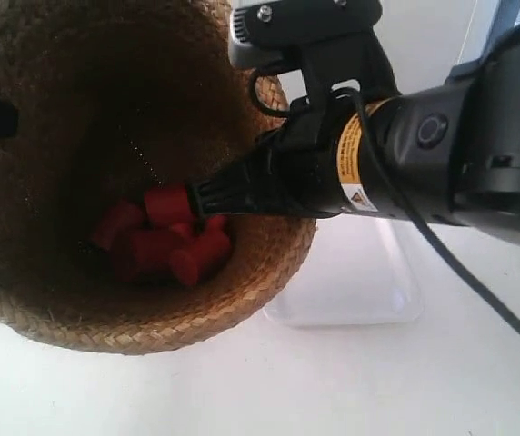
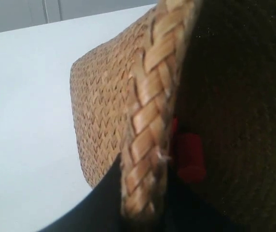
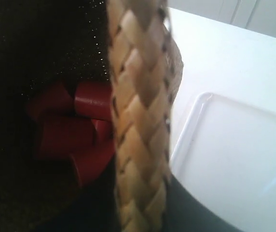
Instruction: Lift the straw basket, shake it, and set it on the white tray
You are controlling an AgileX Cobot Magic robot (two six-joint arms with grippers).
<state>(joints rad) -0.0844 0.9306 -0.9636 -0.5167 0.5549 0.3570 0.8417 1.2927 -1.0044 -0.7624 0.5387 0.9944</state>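
left gripper (image 2: pixel 145 205) and right gripper (image 3: pixel 140 210) pinched the straw basket (image 1: pixel 151 318) by its rim; a hard shake might fling red pieces (image 1: pixel 165 241) out or slip it short of the white tray (image 3: pixel 234 159).

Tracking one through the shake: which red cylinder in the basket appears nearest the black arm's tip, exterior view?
The uppermost red cylinder, its edge meeting the black arm tip in that view; the others sit lower in the golden braided straw basket.

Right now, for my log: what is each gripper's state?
Left gripper: closed on the straw basket rim.
Right gripper: closed on the straw basket rim.
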